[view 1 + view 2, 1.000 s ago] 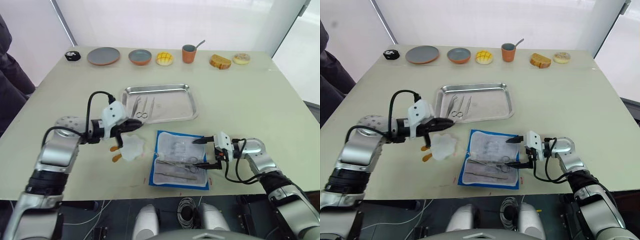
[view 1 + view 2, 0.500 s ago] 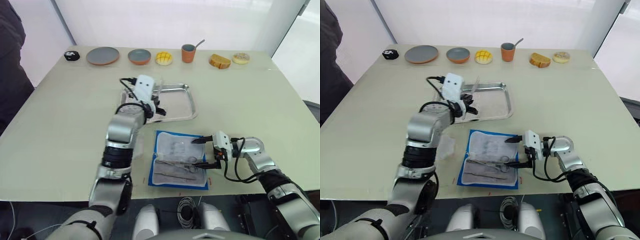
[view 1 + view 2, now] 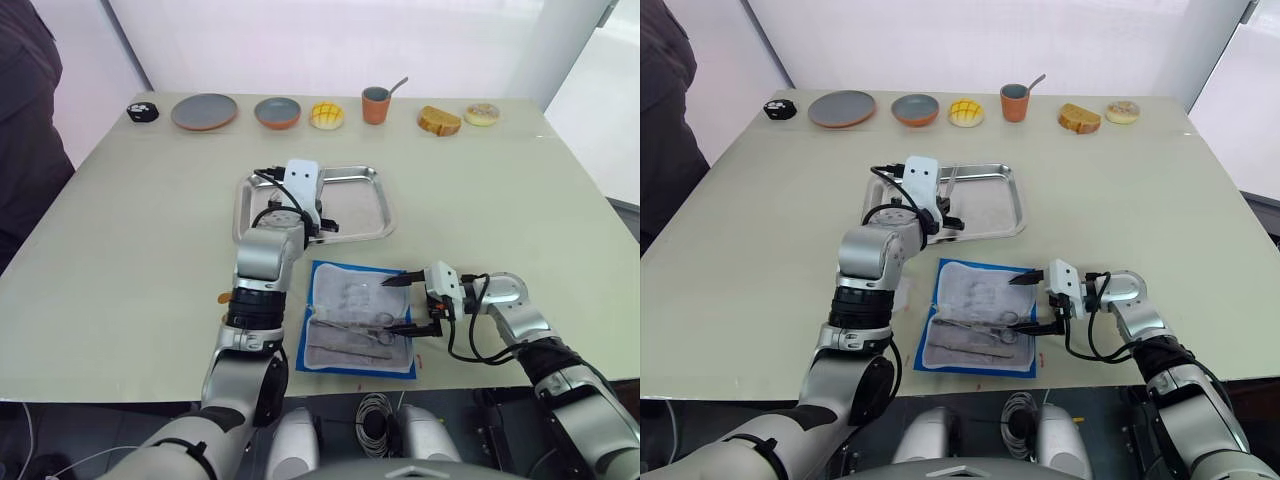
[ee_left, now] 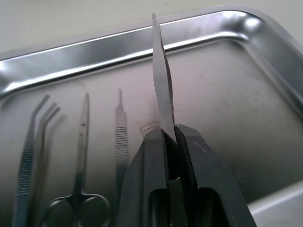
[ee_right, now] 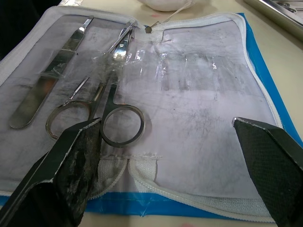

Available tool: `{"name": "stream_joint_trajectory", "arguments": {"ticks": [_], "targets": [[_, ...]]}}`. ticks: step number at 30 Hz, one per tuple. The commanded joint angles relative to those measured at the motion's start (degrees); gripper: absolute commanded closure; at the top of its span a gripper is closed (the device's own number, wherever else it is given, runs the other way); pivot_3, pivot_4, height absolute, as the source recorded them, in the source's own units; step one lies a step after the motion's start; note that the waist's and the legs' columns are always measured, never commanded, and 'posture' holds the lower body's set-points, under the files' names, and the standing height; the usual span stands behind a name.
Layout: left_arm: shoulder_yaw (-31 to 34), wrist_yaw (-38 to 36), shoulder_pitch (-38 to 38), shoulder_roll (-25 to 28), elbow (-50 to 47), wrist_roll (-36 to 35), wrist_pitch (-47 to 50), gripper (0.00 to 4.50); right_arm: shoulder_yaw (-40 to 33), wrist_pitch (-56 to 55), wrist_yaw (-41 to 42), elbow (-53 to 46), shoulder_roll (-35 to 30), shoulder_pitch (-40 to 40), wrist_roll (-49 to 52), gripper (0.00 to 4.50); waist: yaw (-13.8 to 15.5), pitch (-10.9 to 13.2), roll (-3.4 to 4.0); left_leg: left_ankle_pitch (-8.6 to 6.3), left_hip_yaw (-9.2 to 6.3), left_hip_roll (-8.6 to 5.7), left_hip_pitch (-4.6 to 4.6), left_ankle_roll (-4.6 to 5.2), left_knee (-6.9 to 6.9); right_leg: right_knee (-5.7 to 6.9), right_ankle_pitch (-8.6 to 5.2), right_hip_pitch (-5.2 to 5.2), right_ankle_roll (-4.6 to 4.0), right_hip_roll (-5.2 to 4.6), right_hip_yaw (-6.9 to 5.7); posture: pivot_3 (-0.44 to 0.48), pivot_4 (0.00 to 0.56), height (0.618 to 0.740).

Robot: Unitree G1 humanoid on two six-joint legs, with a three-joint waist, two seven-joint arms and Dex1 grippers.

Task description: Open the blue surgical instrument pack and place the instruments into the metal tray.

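Blue surgical instrument pack (image 3: 358, 320), a flat rectangular pouch with a whitish clear inner face and a white zip edge, is lying open on the pale counter (image 3: 500, 190), near its front edge and just in front of the shiny rectangular stainless steel tray (image 3: 355, 208). Slim silver instruments are sitting inside the pack: ring-handled scissors (image 5: 113, 104) are lying under the clear plastic beside a flat-handled tool (image 5: 47, 90). The right claw (image 3: 398, 304) is down at the pack's right edge with its two black fingers (image 5: 66, 165) spread wide apart, one further back and one nearer the front over the open pouch's right side, gripping nothing. The left claw (image 4: 171, 142) is reaching over the tray with its fingers clamped together on a slim silver tweezer blade (image 4: 162, 85) with a ridged grip, which is sticking up from between them above the tray floor. Curved forceps (image 4: 33, 137), thin scissors (image 4: 81, 161) and a scalpel handle (image 4: 120, 127) are lying side by side in the tray. Along the far edge of the counter are sitting two round grey plates (image 3: 204, 111), a yellow bun (image 3: 327, 116), an orange cup (image 3: 377, 105) with a spoon and some bread (image 3: 440, 122).
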Motion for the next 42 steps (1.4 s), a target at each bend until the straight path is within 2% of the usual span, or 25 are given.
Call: {"name": "stream_joint_trajectory", "arguments": {"ticks": [1, 29, 31, 33, 34, 35, 36, 39, 42], "targets": [[0.34, 1.22, 0.17, 0.06, -0.14, 0.55, -1.57, 4.42, 3.13, 3.67, -3.56, 8.41, -1.94, 3.6, -8.35, 0.0, 0.0, 0.0, 0.0, 0.0, 0.0, 0.0, 0.0, 0.0, 0.0, 0.0, 0.0, 0.0, 0.0, 0.0, 0.0, 0.0, 0.15, 0.74], [0.85, 3.47, 3.57, -0.03, -1.28, -0.04, 0.56, 4.42, 3.39, 4.15, -3.59, 6.63, -1.52, 5.53, -8.16, 0.0, 0.14, 0.0, 0.01, -0.01, -0.07, 0.0, -0.02, -0.01, 0.0, -0.01, 0.0, -0.01, -0.03, -0.03, -0.03, 0.0, 0.15, 0.74], [0.94, 3.48, 3.58, -0.06, -1.52, -0.13, 0.75, 3.65, 3.39, 4.22, -3.63, 6.55, -1.5, 5.57, -8.15, 0.0, 0.14, 0.0, 0.01, -0.01, -0.07, 0.0, -0.02, -0.01, 0.0, -0.01, 0.0, 0.0, -0.02, -0.03, -0.03, 0.0, 0.15, 0.74], [1.05, 3.43, 3.61, -0.08, -1.9, -0.26, 1.05, 3.24, 3.41, 4.25, -3.61, 6.51, -1.52, 5.59, -8.16, 0.0, 0.14, 0.0, 0.01, -0.01, -0.07, 0.0, -0.02, -0.01, 0.0, -0.01, 0.0, -0.01, -0.03, -0.03, -0.04, 0.0, 0.15, 0.74], [1.23, 3.35, 3.63, -0.13, -2.4, -0.44, 1.21, 2.69, 3.41, 4.27, -3.62, 6.53, -1.5, 5.6, -8.16, 0.0, 0.14, 0.0, 0.01, -0.01, -0.07, 0.0, -0.02, -0.01, 0.0, -0.01, 0.0, -0.01, -0.02, -0.03, -0.04, 0.0, 0.15, 0.74], [1.54, 2.8, 3.61, -0.27, -3.81, -1.11, 1.71, 2.5, 3.39, 4.26, -3.61, 6.57, -1.51, 5.59, -8.15, 0.0, 0.13, 0.0, 0.01, -0.01, -0.07, 0.0, -0.02, -0.01, 0.0, -0.01, 0.0, -0.01, -0.02, -0.03, -0.04, 0.0, 0.15, 0.74], [1.69, 2.11, 3.64, -0.3, -5.21, -1.73, 2.06, 2.35, 3.39, 4.26, -3.61, 6.58, -1.51, 5.57, -8.15, 0.0, 0.13, 0.0, 0.01, -0.01, -0.08, 0.0, -0.02, -0.01, 0.0, -0.01, 0.0, -0.01, -0.03, -0.03, -0.04, 0.0, 0.15, 0.74], [2.75, -0.48, 3.89, -0.61, -9.36, -4.57, 3.65, 2.35, 3.35, 4.27, -3.59, 6.51, -1.52, 5.56, -8.11, 0.0, 0.14, 0.02, 0.04, -0.01, -0.11, 0.0, -0.03, -0.02, 0.0, -0.01, 0.0, -0.01, -0.03, -0.04, -0.04, 0.0, 0.15, 0.74], [1.3, -6.9, 5.16, 1.27, -15.23, -8.91, 3.83, 2.35, 3.25, 4.1, -3.53, 6.73, -1.6, 5.53, -8.11, 0.0, 0.11, 0.03, 0.05, -0.13, -0.11, 0.01, -0.03, -0.23, 0.0, -0.01, 0.0, -0.01, -0.03, -0.04, -0.04, 0.0, 0.15, 0.74]]}}
